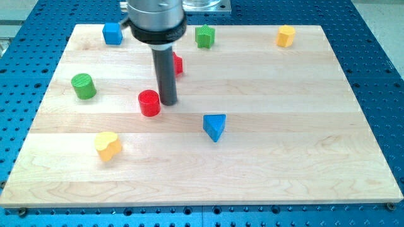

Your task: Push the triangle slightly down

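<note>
The blue triangle (214, 126) lies on the wooden worktop (284, 157), toward the view's bottom and right of the red cylinder (149, 103). My tip (168, 102) rests just beside that red cylinder on its right, up and left of the triangle and apart from it (there is no hand, only the straight rod). A yellow block (108, 145) sits below-left of the red cylinder, a green cylinder (83, 86) to its left.

Eight blocks sit on the wooden worktop (303, 164). Two are blue: a cube (112, 33) and a triangle (215, 126). Two are green (83, 86) (204, 36), two red (149, 103) (178, 64), two yellow (108, 145) (286, 36) — eight in all, counting again.
</note>
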